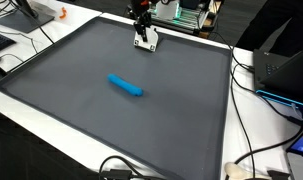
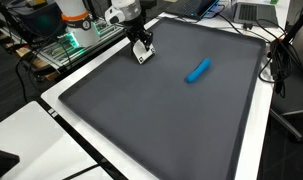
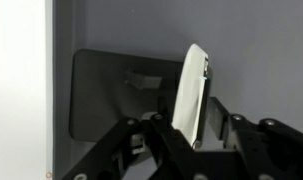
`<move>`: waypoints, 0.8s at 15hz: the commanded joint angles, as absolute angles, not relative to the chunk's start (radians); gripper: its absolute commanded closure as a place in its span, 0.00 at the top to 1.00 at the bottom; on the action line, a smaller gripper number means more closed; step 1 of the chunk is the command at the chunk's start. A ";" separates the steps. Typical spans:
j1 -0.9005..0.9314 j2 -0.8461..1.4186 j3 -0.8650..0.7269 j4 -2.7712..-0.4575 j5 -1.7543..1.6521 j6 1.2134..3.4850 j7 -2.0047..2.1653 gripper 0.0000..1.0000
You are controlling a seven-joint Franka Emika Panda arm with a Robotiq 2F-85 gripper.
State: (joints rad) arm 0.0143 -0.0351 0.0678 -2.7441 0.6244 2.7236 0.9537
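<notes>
My gripper (image 1: pixel 143 35) hangs over the far edge of a dark grey mat (image 1: pixel 81 110). It is closing on a thin white flat piece (image 1: pixel 145 43), which sticks out below the fingers just above the mat. In the wrist view the white piece (image 3: pixel 194 95) stands edge-on between the two black fingers (image 3: pixel 196 128), with a dark flat plate behind. It also shows in an exterior view (image 2: pixel 143 54) under the gripper (image 2: pixel 139 42). A blue cylinder (image 1: pixel 125 86) lies loose near the mat's middle, well away from the gripper, and shows in both exterior views (image 2: pixel 198 71).
The mat (image 2: pixel 171 120) covers a white table (image 2: pixel 61 120). Black cables (image 1: pixel 253 150) run along one side near a laptop (image 1: pixel 281 70). Electronics with green boards (image 2: pixel 71 45) and the arm's base stand behind the gripper. An orange item (image 1: pixel 62 15) sits at a far corner.
</notes>
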 commanded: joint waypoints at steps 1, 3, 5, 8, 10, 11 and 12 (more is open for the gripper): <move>0.028 -0.017 0.060 -2.743 0.651 2.748 0.930 0.17; 0.028 -0.024 0.060 -2.749 0.652 2.753 0.931 0.06; 0.031 -0.050 0.062 -2.771 0.663 2.768 0.929 0.00; 0.032 -0.052 0.063 -2.772 0.676 2.786 0.936 0.00; 0.034 -0.057 0.063 -2.771 0.697 2.793 0.938 0.01; 0.036 -0.067 0.062 -2.769 0.720 2.783 0.923 0.01; 0.035 -0.082 0.060 -2.767 0.729 2.773 0.911 0.01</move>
State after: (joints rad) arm 0.0189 -0.0378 0.0680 -2.7391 0.6672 2.7675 0.9530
